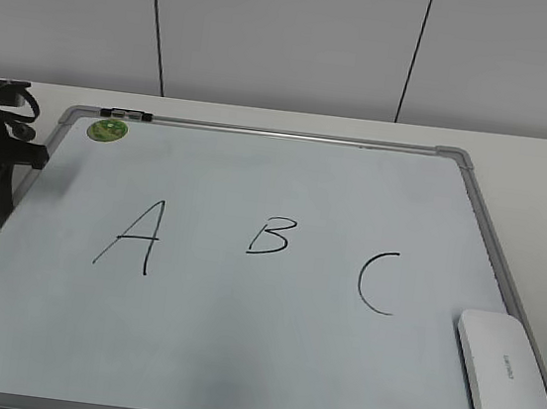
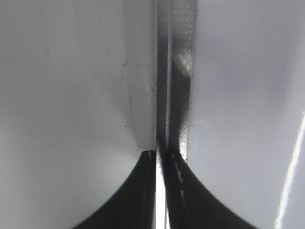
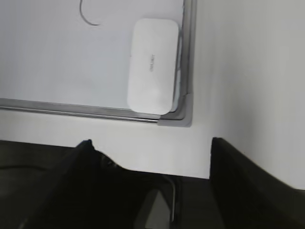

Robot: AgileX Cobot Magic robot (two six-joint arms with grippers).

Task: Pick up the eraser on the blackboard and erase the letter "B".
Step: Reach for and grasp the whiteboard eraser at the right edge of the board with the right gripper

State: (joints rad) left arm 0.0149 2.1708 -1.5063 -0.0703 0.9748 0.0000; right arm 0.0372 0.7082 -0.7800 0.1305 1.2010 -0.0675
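Flat white plastic rounded-rectangle eraser (image 1: 505,381): lower right of the frame, lying on the large smooth white blackboard (image 1: 234,359), against its silver-grey metal frame. Thin black marker letter "B" (image 1: 271,235): board centre. Left gripper (image 2: 159,157): dark fingers apparently pressed together, holding nothing. Right gripper (image 3: 150,148): spread wide, empty.

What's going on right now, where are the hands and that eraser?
Left hand shut, parked at the board's left edge. Right hand open, empty, short of the eraser. Eraser lies in the board's near right corner. Letter B untouched, nothing in the way.
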